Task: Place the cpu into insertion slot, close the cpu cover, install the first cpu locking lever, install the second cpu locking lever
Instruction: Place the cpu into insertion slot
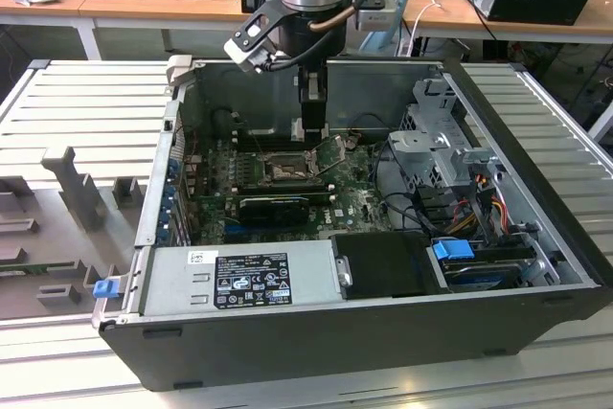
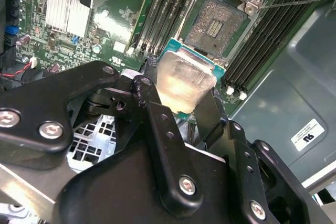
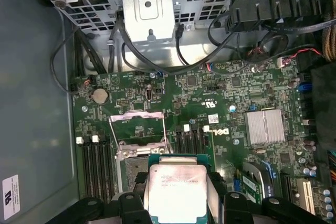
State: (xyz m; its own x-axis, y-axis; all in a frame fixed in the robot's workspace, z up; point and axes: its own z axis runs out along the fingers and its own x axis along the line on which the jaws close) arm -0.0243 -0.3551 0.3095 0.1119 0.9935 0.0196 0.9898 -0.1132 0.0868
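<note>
The gripper [image 2: 179, 92] is clamped on the cpu [image 2: 184, 80], its black fingers [image 2: 207, 111] pressing on two opposite edges of the chip, so the chip sits between the pads and above the green board [image 3: 236, 93]. Everything hinges on the offset to the insertion slot [image 2: 218, 24]: in both wrist views the chip hangs just beside the slot and overlaps one edge of it rather than sitting centred over it. The chip is square and has no long axis, and its sides look roughly parallel to the slot's rim. The cpu cover [image 1: 332, 153] stands tilted up on its hinge at the slot's side toward the exterior view's right, leaving the slot open. The chip's face is pale, smooth, faintly reflective metal on a green carrier. The slot is a dark recessed square of fine contacts inside a silvery rim. The cover is a thin stamped frame, and a slim wire lever [image 2: 294, 2] juts from the slot's corner, with long black ram slots [image 2: 273, 35] flanking it
</note>
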